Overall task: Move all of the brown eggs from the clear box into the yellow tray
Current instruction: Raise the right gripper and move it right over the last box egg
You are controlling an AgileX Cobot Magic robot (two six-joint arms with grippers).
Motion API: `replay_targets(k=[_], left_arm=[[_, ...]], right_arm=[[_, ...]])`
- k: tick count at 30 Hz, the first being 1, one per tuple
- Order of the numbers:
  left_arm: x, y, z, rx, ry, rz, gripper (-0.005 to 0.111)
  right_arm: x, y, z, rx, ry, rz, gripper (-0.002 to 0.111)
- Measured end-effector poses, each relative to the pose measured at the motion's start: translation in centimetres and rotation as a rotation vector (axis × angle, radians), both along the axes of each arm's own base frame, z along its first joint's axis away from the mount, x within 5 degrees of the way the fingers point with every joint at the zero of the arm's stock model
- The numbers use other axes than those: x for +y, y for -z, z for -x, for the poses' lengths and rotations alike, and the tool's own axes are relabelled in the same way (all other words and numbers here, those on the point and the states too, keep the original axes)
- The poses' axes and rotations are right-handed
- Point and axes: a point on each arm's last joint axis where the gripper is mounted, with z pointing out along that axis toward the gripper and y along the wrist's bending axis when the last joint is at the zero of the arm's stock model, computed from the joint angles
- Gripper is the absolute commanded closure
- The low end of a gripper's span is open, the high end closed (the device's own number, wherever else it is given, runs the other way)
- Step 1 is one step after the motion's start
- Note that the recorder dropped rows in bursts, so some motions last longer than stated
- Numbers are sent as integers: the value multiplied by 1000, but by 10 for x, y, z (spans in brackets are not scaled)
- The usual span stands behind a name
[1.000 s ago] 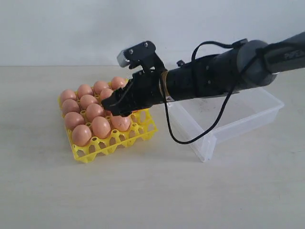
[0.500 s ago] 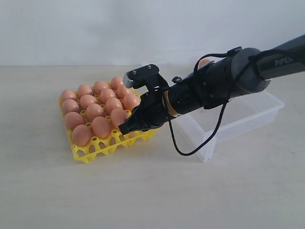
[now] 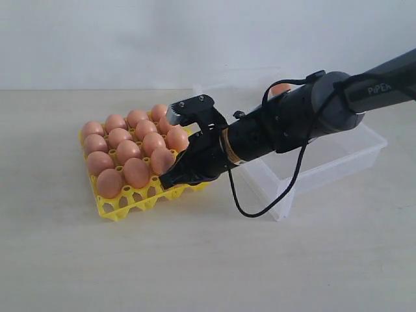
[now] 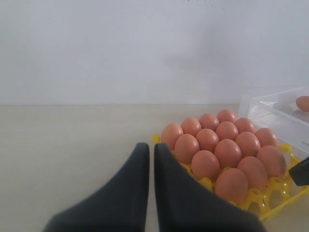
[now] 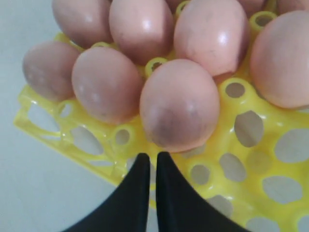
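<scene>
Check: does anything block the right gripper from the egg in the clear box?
Nothing visible does. The right gripper, jaws shut, sits by the yellow tray; the egg lies in the open clear box beyond the arm.

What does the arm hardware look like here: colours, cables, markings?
Right arm: dark grey and black round links, white lettering on the upper link, brass-coloured wrist ring, loose black cable looping below, grey-faced camera on a black bracket. Right gripper and left gripper: matte black fingers tapering to points.
</scene>
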Motion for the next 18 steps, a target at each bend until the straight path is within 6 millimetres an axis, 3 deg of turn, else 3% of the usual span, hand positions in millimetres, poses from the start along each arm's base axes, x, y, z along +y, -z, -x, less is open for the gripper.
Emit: replay_targets(k=[3, 9, 12, 15, 18], left_arm=[[0, 0, 0, 0, 0, 0, 103], [0, 0, 0, 0, 0, 0, 103], [0, 0, 0, 0, 0, 0, 103], [0, 0, 0, 0, 0, 0, 103], [0, 0, 0, 0, 0, 0, 103]], right_arm=[[-1, -18, 3, -15, -6, -22, 109], [-24, -83, 24, -251, 6, -6, 109], [-49, -102, 27, -480, 81, 150, 109], [-79, -107, 18, -700, 222, 431, 109], [-99, -114, 10, -797, 370, 612, 109]])
